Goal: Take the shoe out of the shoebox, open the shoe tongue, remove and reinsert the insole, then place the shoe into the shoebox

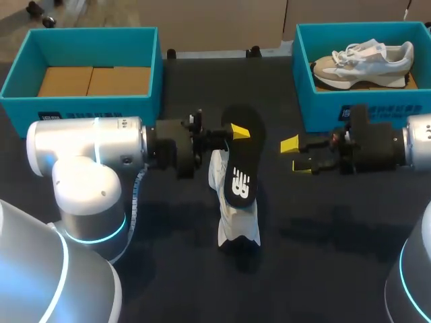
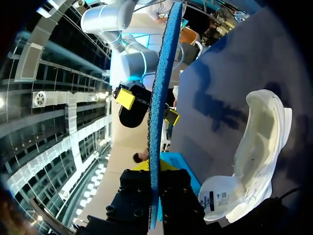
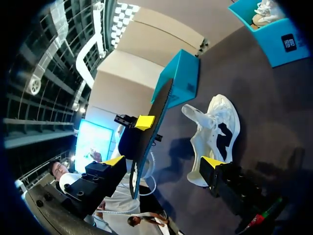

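A: Which step is in hand?

B: The insole [image 1: 241, 158] is out of the shoe [image 1: 237, 219], so the removal is judged done and the reinsertion is due. The insole is clamped on edge between the fingers of the left end effector [image 1: 234, 132] and held up over the shoe, black logo side towards the head camera.

A: Where is the shoe placed?

B: It lies on the dark worktop [image 1: 323, 235] near the middle, under the insole, with its opening seen from the left wrist. It is gripped by nothing.

A: And the right end effector [image 1: 296, 156]?

B: It is held just right of the insole, its fingers spread wide and nothing taken between them.

A: What is called for next?

B: The insole must be lined up with the shoe's opening, lowered and slid in towards the toe. The shoe will probably have to be steadied by the right end effector. Afterwards the shoe is to be carried to a shoebox; the far-left shoebox [image 1: 87, 30] shows a brown cardboard floor, while another shoe [image 1: 363, 62] is seen in the far-right one [image 1: 303, 60].
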`<state>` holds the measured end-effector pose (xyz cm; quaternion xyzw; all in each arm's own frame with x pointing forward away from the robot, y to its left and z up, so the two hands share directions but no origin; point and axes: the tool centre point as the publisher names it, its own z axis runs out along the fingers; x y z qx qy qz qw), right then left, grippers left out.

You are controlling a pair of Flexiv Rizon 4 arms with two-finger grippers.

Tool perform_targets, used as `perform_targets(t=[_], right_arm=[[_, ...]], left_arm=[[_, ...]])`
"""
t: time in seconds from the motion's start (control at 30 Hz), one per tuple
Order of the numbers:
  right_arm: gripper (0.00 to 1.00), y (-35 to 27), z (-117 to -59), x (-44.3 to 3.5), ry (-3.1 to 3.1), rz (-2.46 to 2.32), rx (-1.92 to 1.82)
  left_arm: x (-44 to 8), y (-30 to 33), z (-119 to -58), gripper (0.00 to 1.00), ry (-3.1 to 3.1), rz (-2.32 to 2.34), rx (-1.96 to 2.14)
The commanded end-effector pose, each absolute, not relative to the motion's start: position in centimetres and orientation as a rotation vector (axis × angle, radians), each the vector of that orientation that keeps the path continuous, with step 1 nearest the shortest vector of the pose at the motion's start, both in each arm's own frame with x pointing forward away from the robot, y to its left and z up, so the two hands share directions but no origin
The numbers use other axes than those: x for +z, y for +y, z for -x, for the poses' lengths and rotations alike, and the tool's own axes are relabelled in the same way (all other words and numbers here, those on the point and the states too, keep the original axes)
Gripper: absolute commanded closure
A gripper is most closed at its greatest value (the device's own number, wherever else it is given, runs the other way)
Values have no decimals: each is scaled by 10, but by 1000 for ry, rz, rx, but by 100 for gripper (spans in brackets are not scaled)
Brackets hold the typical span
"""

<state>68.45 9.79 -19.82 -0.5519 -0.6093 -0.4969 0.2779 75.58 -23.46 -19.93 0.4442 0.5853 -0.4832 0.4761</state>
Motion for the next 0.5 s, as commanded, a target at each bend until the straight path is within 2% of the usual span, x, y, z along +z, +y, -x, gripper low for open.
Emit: perform_targets(t=[0.03,0.17,0.5], right_arm=[[0,99,-684,-198,-1637,1487,-1330],[0,99,-684,-198,-1637,1487,-1330],[0,79,-680,-186,-2274,1001,-1439]], left_arm=[[-199,-235,-756,100,1432,-1086,-1180],[-199,-235,-756,100,1432,-1086,-1180],[-199,-235,-756,100,1432,-1086,-1180]])
